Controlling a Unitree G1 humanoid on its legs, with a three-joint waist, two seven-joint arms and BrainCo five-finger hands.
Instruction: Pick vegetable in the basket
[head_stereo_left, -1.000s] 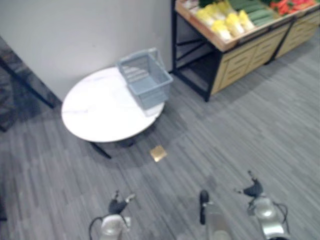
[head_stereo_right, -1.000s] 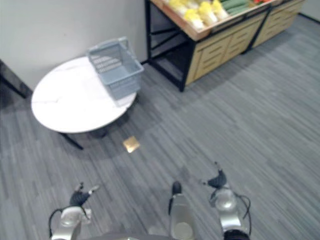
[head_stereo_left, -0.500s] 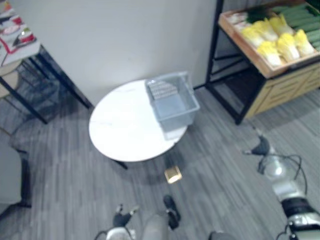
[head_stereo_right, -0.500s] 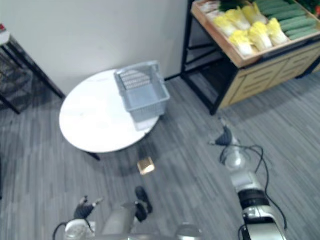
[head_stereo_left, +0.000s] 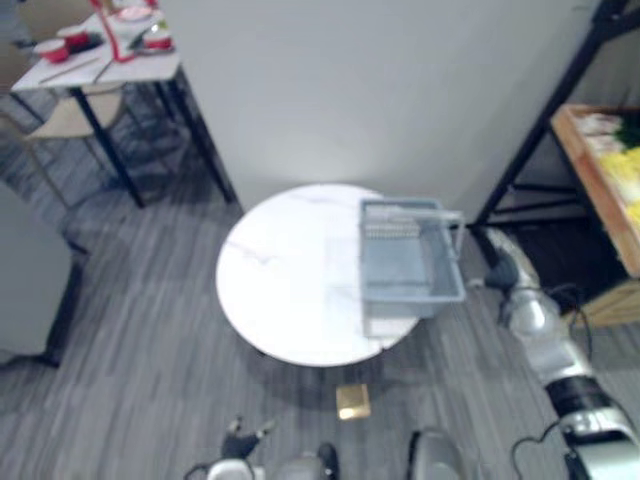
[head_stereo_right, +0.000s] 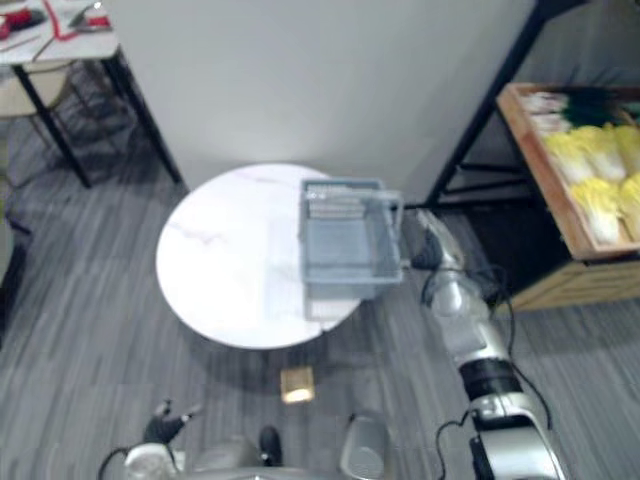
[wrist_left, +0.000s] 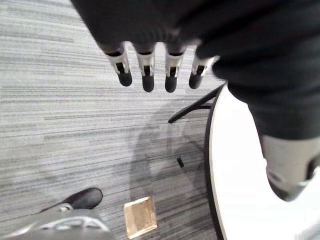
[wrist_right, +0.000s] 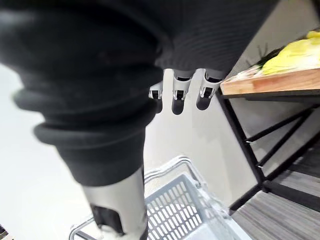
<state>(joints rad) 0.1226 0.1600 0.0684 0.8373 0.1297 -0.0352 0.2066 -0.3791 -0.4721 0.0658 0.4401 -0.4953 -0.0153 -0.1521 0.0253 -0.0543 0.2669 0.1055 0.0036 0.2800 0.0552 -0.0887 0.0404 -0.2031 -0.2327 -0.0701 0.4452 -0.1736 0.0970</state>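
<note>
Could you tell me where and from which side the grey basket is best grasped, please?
Probably the right rim of the basket, approached from the robot's right: the open top leaves that edge free to hook, and the right hand hovers beside it.

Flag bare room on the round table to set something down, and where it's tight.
Free: the table's whole white top left of the basket, out to its rim. The floor in front, around the small tan square, is open too. Crowded: the gap between basket and produce shelf, where the right robot hand sits.
</note>
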